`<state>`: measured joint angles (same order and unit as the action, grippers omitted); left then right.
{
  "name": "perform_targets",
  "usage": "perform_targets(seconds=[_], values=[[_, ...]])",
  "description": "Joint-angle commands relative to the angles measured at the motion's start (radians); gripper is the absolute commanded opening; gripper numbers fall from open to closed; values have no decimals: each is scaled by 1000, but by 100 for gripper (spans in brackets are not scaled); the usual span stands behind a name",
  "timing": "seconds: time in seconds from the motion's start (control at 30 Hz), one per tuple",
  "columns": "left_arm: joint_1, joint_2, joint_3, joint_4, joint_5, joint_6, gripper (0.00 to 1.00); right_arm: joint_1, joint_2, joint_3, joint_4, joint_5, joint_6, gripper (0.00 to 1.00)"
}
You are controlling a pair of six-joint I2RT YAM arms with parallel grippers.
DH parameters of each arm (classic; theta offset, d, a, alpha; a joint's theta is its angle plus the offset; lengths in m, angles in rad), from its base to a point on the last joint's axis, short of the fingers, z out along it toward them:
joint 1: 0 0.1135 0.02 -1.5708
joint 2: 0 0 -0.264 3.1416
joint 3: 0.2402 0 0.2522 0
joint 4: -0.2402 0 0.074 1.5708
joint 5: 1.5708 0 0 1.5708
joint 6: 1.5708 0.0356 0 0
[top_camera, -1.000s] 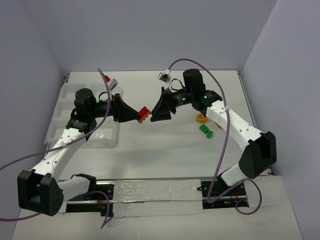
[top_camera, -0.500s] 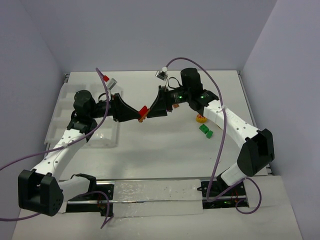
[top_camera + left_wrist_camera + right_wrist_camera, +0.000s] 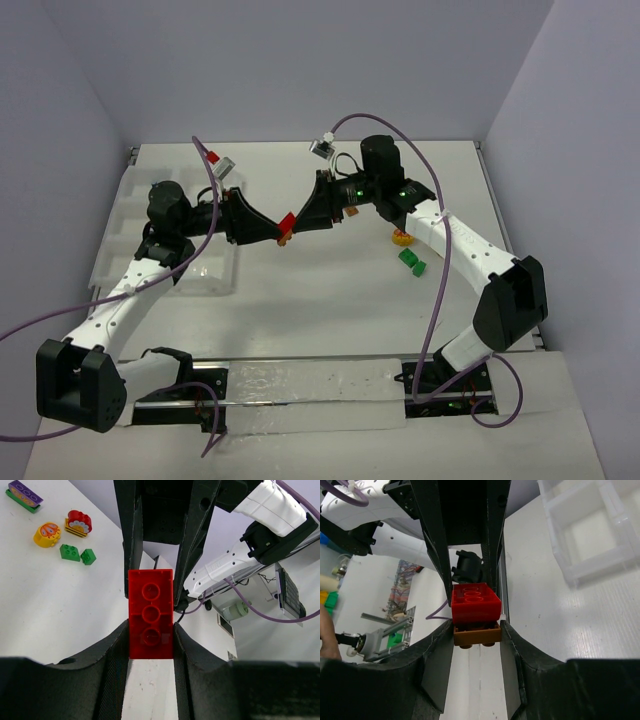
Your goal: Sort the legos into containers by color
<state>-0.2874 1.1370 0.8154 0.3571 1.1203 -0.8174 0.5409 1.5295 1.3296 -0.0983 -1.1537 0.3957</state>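
A red lego brick [image 3: 150, 612] is held above the table, pinched at its sides by my left gripper [image 3: 150, 630]. Under it is stuck a smaller orange lego [image 3: 476, 634], and my right gripper [image 3: 476, 630] has its pads against both sides of that piece. The two grippers meet nose to nose over the middle of the table, left gripper [image 3: 272, 232] and right gripper [image 3: 302, 224], with the red brick [image 3: 287, 220] between them. The translucent divided tray [image 3: 125, 215] of containers lies at the left, beneath my left arm.
More legos lie to the right of the meeting point: a yellow round piece [image 3: 402, 237], green bricks [image 3: 411, 262], a red rounded piece [image 3: 78, 522] and a purple-on-green piece [image 3: 24, 494]. The tray's square compartments [image 3: 585, 535] show in the right wrist view.
My right gripper moved left up to the red brick and closed its jaws around the orange piece under it. My left gripper kept its hold and barely moved.
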Motion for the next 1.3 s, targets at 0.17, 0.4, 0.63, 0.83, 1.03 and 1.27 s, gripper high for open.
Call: perform_targets(seconds=[0.17, 0.4, 0.63, 0.83, 1.03, 1.27], values=[[-4, -10, 58, -73, -5, 74, 48, 35, 3, 86, -126, 0, -170, 0], [-20, 4, 80, -120, -1, 107, 58, 42, 14, 102, -192, 6, -212, 0], [-33, 10, 88, -136, -5, 129, 51, 44, 20, 118, -201, 11, -215, 0], [-48, 12, 108, -212, -25, 209, 18, 46, 26, 121, -192, 6, -200, 0], [-4, 11, 156, -335, -35, 315, 0, 48, 40, 123, -250, 5, -240, 0], [181, 16, 193, -339, 45, 320, 0, 48, 47, 109, -346, 8, -324, 0]])
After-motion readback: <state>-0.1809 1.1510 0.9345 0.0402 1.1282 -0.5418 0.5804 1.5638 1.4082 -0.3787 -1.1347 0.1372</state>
